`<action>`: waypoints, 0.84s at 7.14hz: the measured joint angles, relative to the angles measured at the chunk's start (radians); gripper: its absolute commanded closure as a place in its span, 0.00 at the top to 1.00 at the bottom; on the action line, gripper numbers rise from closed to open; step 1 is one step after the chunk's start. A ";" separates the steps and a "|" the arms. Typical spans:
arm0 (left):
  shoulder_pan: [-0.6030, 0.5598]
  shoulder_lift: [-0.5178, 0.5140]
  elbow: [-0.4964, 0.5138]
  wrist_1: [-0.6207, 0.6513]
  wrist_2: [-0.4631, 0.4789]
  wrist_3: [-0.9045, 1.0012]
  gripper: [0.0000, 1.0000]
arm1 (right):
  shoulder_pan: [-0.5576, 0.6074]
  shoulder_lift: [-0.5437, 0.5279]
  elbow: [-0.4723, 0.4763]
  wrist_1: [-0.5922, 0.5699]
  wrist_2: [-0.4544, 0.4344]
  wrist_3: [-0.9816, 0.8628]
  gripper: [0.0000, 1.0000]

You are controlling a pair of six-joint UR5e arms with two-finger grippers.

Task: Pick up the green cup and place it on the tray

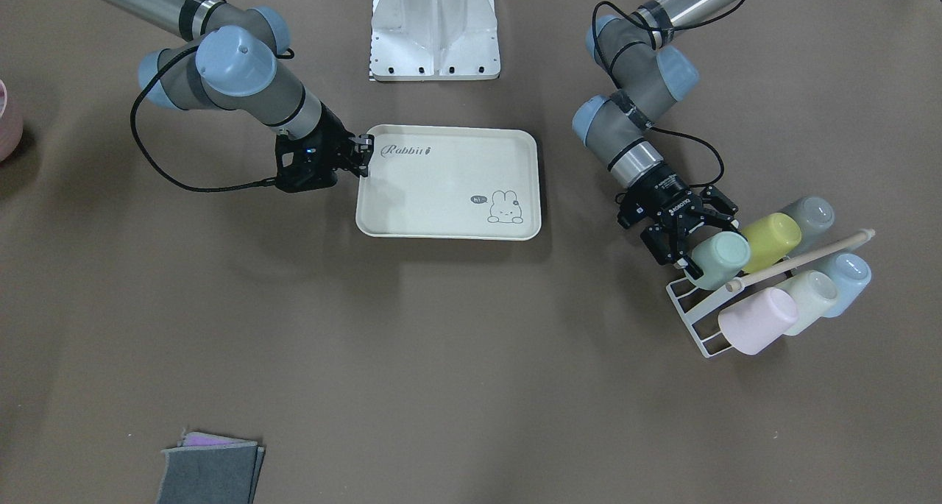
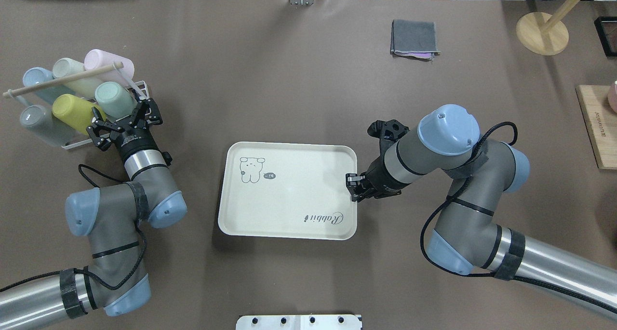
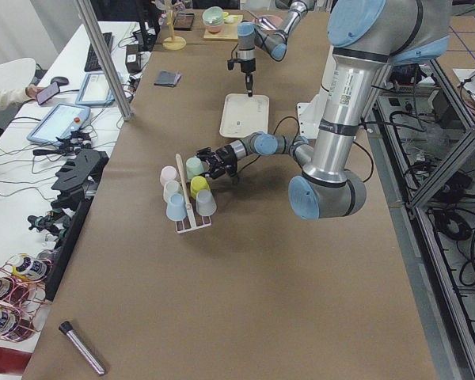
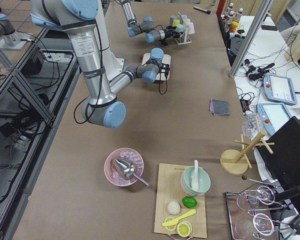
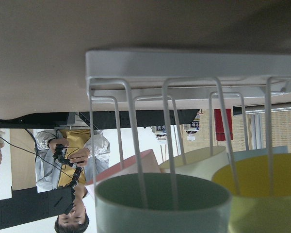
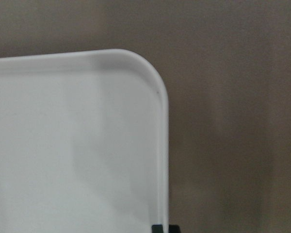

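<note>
The green cup (image 2: 114,99) hangs upside down in the wire rack (image 1: 698,320), just beside a yellow cup (image 2: 72,107), at ten o'clock from the tray (image 2: 289,195) in the overhead view. The left gripper (image 2: 123,118) is at the cup's side wall with its jaws spread wide, one finger on each side; contact cannot be made out. The right gripper (image 2: 353,186) sits at the tray's three o'clock edge and looks clenched on the rim.

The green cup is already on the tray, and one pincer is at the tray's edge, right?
No: the green cup sits on the wire rack among other cups, as the front-facing view shows. The right pincer is indeed at the tray's edge.
</note>
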 measured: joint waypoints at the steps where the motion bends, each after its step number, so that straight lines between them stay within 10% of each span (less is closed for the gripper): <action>1: 0.000 -0.007 0.016 -0.018 0.000 0.000 0.98 | -0.005 0.034 -0.036 0.000 -0.004 0.002 0.00; 3: -0.001 -0.012 0.033 -0.033 0.000 0.001 0.96 | -0.014 0.084 -0.086 0.002 -0.015 0.001 0.00; 4: -0.002 -0.012 0.035 -0.034 0.001 0.002 0.85 | -0.015 0.094 -0.094 0.002 -0.021 -0.001 0.67; 5: -0.004 -0.012 0.036 -0.034 0.007 0.005 0.78 | -0.012 0.096 -0.097 0.002 -0.023 -0.003 0.97; 6: -0.010 -0.012 0.034 -0.035 0.015 0.012 0.69 | 0.000 0.092 -0.095 0.002 -0.020 -0.003 0.99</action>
